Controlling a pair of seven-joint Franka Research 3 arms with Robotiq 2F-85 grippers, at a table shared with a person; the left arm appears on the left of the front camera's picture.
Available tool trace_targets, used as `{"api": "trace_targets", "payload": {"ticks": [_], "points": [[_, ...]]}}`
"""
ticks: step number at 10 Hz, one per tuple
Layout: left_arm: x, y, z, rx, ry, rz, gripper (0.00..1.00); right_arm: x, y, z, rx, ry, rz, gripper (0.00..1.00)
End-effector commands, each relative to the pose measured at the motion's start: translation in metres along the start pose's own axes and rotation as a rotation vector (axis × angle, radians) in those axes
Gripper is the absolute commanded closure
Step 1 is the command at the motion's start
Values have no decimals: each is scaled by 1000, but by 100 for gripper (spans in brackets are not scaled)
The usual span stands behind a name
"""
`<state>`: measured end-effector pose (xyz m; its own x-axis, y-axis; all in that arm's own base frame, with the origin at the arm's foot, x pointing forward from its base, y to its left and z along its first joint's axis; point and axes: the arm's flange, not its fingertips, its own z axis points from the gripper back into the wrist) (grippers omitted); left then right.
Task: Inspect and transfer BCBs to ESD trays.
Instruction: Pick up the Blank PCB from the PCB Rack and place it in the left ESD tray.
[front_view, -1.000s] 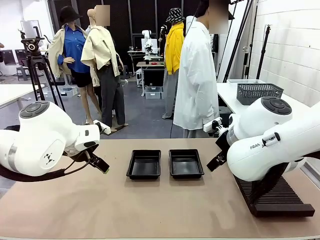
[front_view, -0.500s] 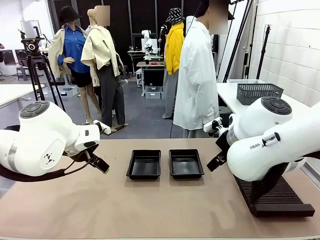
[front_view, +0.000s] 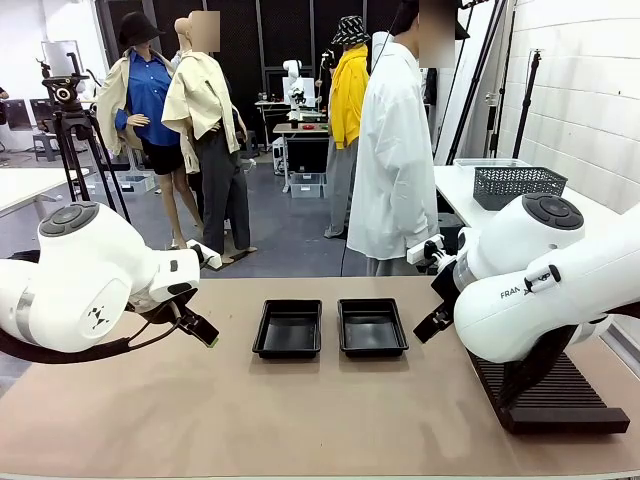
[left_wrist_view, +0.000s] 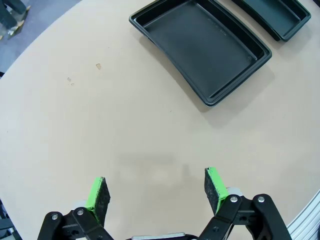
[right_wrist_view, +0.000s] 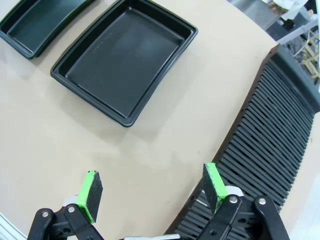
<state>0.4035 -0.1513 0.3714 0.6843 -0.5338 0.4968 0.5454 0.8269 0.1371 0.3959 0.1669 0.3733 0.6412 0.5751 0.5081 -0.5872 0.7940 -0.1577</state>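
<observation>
Two empty black ESD trays lie side by side at the table's middle, the left tray (front_view: 288, 328) and the right tray (front_view: 372, 326). No BCBs are in view. My left gripper (front_view: 198, 328) hangs over the bare table left of the trays. In the left wrist view the left gripper (left_wrist_view: 156, 192) is open with nothing between its green pads (left_wrist_view: 97, 196), and the near tray (left_wrist_view: 200, 47) lies ahead of it. My right gripper (front_view: 432, 322) hangs right of the trays. The right wrist view shows the right gripper (right_wrist_view: 152, 192) open and empty, short of a tray (right_wrist_view: 122, 60).
A long black ribbed rack (front_view: 550, 395) lies on the table's right side, under my right arm, and also beside the right gripper as the rack (right_wrist_view: 275, 140). A person in a white coat (front_view: 395, 150) stands at the far edge. A grey mesh basket (front_view: 518, 185) sits on another table.
</observation>
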Motion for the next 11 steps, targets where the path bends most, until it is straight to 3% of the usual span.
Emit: {"api": "trace_targets", "payload": {"ticks": [1,5,9,11], "points": [[2,4,4,-22,-2,14,0,9,-4,12,-6,-11,5,0],[9,29,31,-196,80,65,0,38,-33,45,124,92,-35,0],[9,97,73,-405,99,121,0,39,-88,72,466,203,-226,0],[5,129,76,-606,79,216,0,26,-109,81,688,161,-289,0]]}}
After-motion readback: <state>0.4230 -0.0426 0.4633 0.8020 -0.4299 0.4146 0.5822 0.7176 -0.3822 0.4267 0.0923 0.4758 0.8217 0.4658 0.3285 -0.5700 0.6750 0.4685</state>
